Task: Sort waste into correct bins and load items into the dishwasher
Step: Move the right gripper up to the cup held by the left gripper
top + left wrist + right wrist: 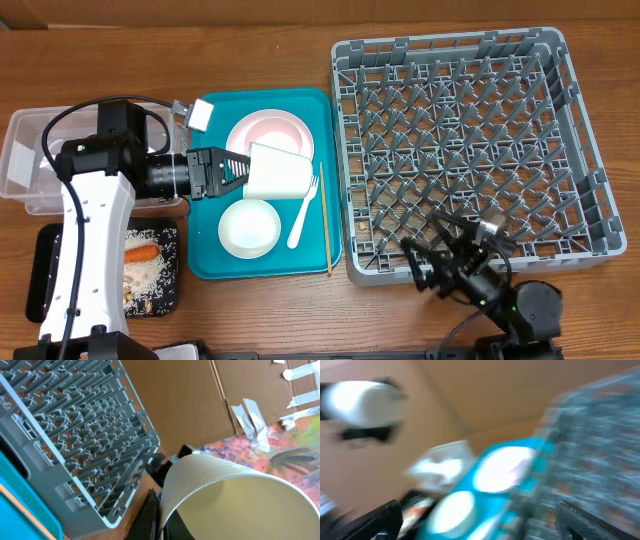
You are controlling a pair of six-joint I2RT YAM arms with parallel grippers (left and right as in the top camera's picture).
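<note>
Over teal tray (203, 262), left pincer (240, 171) grips cup (285, 176) (sideways).

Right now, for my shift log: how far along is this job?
Done: carrot and rice lie in the black tray. In hand: the left gripper holds the white cup over the teal tray. Left: pink plate, white bowl, fork and chopstick sit on that tray; the grey rack holds no dishes.

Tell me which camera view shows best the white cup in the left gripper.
Overhead: the white cup shows whole, lying sideways in the left gripper. The left wrist view shows only its rim and inside, cropped. The right wrist view gives only a white blur.
</note>
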